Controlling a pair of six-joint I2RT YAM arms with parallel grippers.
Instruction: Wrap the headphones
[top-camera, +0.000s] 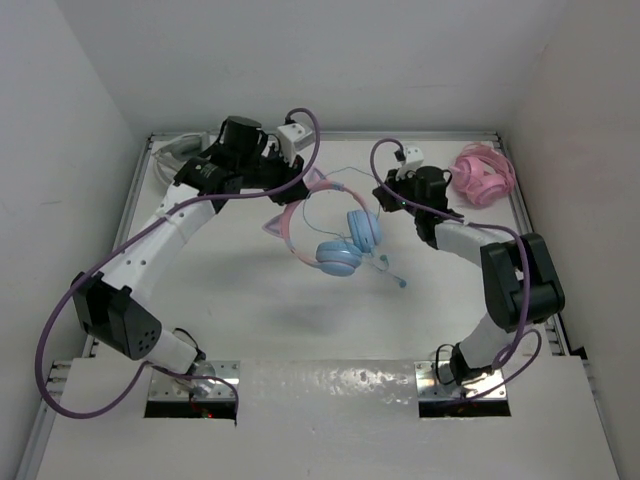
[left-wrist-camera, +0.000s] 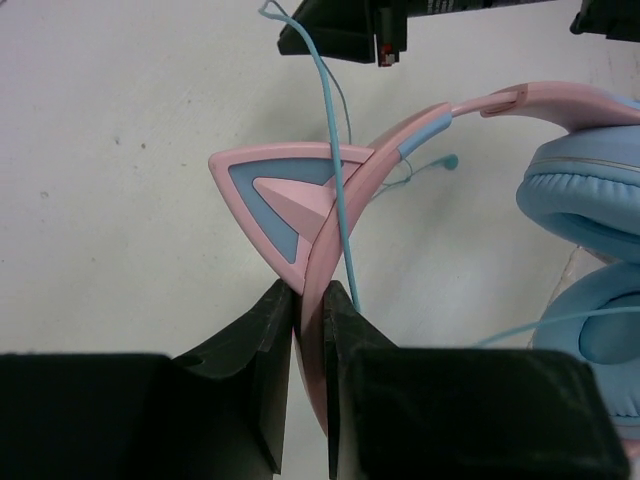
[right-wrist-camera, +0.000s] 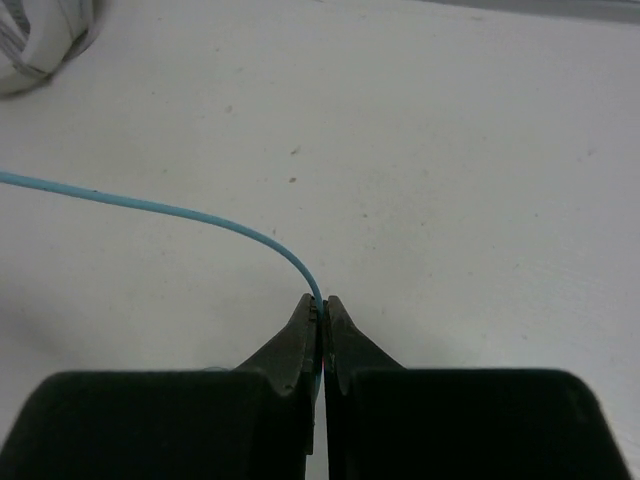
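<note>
The headphones (top-camera: 330, 235) have a pink cat-ear headband and light blue ear cups (top-camera: 345, 245), and hang above mid-table. My left gripper (top-camera: 298, 192) is shut on the headband beside a cat ear. In the left wrist view the jaws (left-wrist-camera: 310, 295) clamp the pink band (left-wrist-camera: 420, 125) just below the ear (left-wrist-camera: 280, 195), and the cable (left-wrist-camera: 335, 150) runs past it. My right gripper (top-camera: 386, 196) is shut on the thin light blue cable (right-wrist-camera: 180, 210), which is pinched at the fingertips (right-wrist-camera: 322, 303) and curves off to the left.
All-pink bundled headphones (top-camera: 482, 175) lie at the back right. White-grey headphones (top-camera: 178, 152) lie at the back left corner, and an edge of them shows in the right wrist view (right-wrist-camera: 40, 40). The blue cable's end lies towards the front. Walls enclose the table.
</note>
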